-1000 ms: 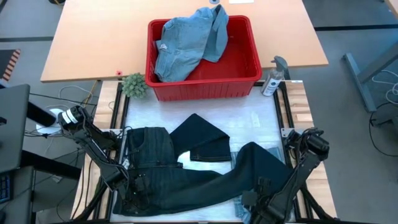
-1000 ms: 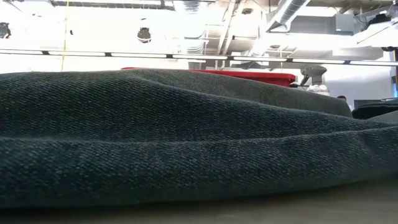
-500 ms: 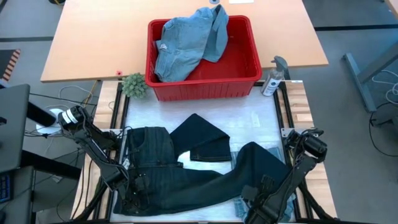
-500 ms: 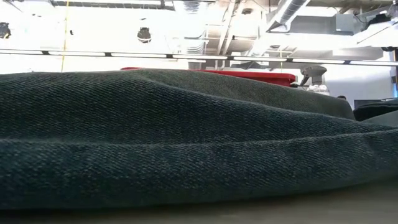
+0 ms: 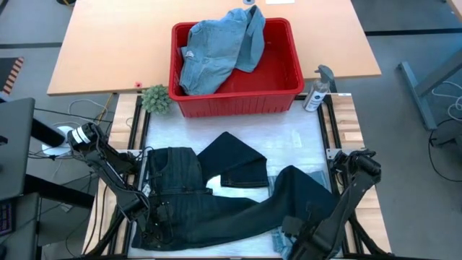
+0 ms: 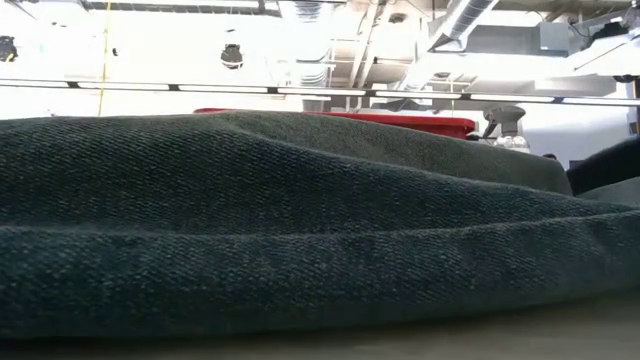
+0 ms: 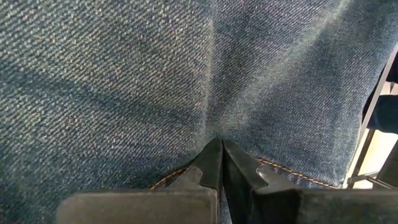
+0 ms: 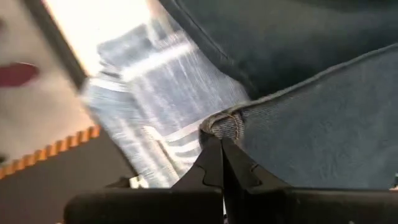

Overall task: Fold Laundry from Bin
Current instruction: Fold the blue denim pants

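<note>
Long dark navy trousers (image 5: 216, 206) lie spread on the white table top, one leg folded back toward the bin and the other running toward the table's near right. My left gripper (image 5: 154, 217) is shut on them near the waist, at the near left. My right gripper (image 5: 297, 230) is shut on the free end of the right leg. A blue-grey striped shirt (image 8: 155, 93) lies under that leg end. The red bin (image 5: 234, 101) stands at the far side, with a light blue denim piece (image 5: 216, 47) draped inside it. My left gripper pinches a pucker of the trousers' denim (image 7: 214, 124) between its two fingers, beside an orange-stitched seam (image 7: 273, 165). The fingers slant steeply down onto it. The cloth around them lies on the table. My right gripper pinches the hem corner of the trouser leg (image 8: 224, 124) between its two fingertips, coming from above and pointing down. The hem is bunched at the tips. That end is raised above the striped shirt, while the leg behind it stays on the table.
A spray bottle (image 5: 317, 88) stands by the bin's right near corner and a small green plant (image 5: 156, 99) by its left near corner. In the low view the trousers (image 6: 300, 220) fill most of the picture. The table frame's rails run along both sides.
My right gripper has risen. The dark leg end has come up with it, which shows as cloth lifting at the right edge of the low view. The rest of the trousers has stayed where it was.
</note>
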